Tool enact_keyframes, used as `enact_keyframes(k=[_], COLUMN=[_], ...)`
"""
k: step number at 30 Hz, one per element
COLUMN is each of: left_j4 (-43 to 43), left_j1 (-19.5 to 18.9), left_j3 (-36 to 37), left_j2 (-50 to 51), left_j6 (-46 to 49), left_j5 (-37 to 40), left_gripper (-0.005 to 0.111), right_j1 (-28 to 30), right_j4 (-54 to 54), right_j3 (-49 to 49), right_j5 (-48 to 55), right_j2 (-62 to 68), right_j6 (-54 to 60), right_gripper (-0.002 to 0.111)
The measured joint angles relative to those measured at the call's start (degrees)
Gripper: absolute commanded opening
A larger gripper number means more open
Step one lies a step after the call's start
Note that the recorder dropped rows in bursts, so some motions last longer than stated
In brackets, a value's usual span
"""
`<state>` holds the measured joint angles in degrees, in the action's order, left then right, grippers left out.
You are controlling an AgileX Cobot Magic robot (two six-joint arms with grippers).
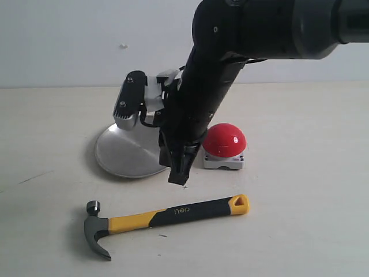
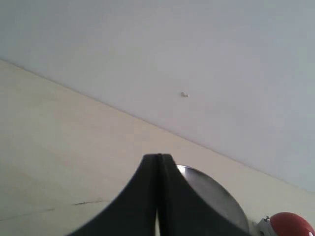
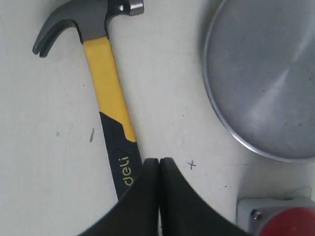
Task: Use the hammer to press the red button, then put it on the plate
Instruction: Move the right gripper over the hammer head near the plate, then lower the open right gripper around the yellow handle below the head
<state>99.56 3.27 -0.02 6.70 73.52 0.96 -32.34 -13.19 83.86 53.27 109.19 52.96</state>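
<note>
The hammer (image 1: 167, 214) lies flat on the table near the front, dark head to the left and yellow looped end to the right; the right wrist view shows its handle (image 3: 106, 78) too. Behind it stand the red button (image 1: 225, 140) on its grey-white base and the silver plate (image 1: 124, 153), which holds nothing. My right gripper (image 1: 179, 179) points down between the plate and the button, just behind the hammer's black grip, shut on nothing (image 3: 159, 160). My left gripper (image 2: 158, 156) is shut and holds nothing; beyond it lie the plate (image 2: 216, 196) and the button (image 2: 291, 223). The exterior view does not show the left gripper.
The right arm's dark body (image 1: 230, 52) reaches in from the upper right and hides part of the plate's right rim. A small pen cross (image 3: 191, 164) marks the table by the right fingertips. A pale wall (image 1: 69, 40) backs the beige table.
</note>
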Motion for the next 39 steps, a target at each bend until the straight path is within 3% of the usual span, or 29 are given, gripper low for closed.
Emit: enact_keyframes(k=[2,9,12,18,28,33,39], left_j4=[0.00,0.00,0.00,0.00,0.00,0.00,0.00], left_j1=[0.00,0.00,0.00,0.00,0.00,0.00,0.00], left_j3=[0.00,0.00,0.00,0.00,0.00,0.00,0.00], left_j2=[0.00,0.00,0.00,0.00,0.00,0.00,0.00], left_j6=[0.00,0.00,0.00,0.00,0.00,0.00,0.00], left_j5=[0.00,0.00,0.00,0.00,0.00,0.00,0.00], left_gripper=[0.000,0.000,0.000,0.000,0.000,0.000,0.000], right_j1=[-2.89,-8.24,-8.37,-9.99,-12.31,-12.31,-12.31], right_j4=[5.19,9.27,9.15,9.03,9.72,10.09,10.09], right_j3=[0.76,3.43,3.67,3.67,3.67,3.67,3.67], right_j5=[0.34,-0.28,-0.83,1.21,-5.09,-4.67,-3.41], right_j2=[0.93,5.14,5.28,7.99,9.89,9.99,11.13], right_j6=[-0.38,-3.01,-3.01,-2.54,-4.38,-5.75,-5.89], right_gripper=[0.013,0.015,0.033,0.044,0.045,0.054,0.054])
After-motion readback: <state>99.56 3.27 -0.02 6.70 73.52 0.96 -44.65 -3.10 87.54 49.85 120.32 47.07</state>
